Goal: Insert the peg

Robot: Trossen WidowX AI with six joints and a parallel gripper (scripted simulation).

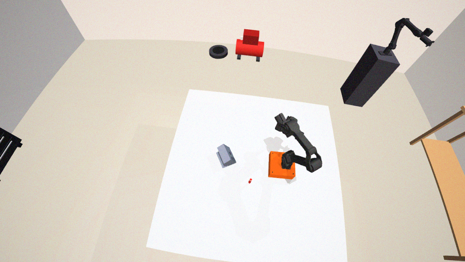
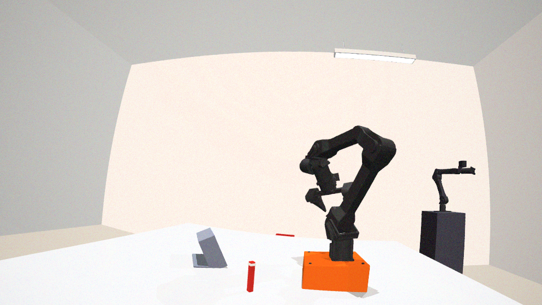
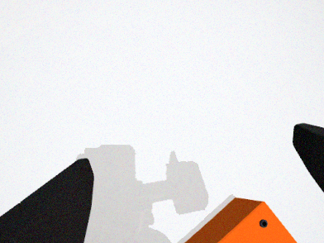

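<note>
A red peg (image 1: 250, 180) (image 2: 250, 278) with a white band near its top stands upright on the table. It has flat sides. The grey sloped panel (image 1: 226, 154) (image 2: 213, 248) stands farther left and back in the exterior view. A small dark mark shows on its robot-facing side in the top view; the hole's shape is too small to tell. My gripper (image 2: 335, 207) (image 3: 193, 150) is open and empty, high above the table beside the orange base, well away from peg and panel. One finger is partly hidden behind the arm in the exterior view. Neither peg nor panel shows in the wrist view.
The orange base block (image 1: 274, 171) (image 2: 333, 279) (image 3: 264, 236) carries the arm and lies close below the gripper in the wrist view. A second arm stands on a dark pedestal (image 1: 367, 77) (image 2: 443, 242) off the white table (image 1: 195, 211) (image 2: 114, 276).
</note>
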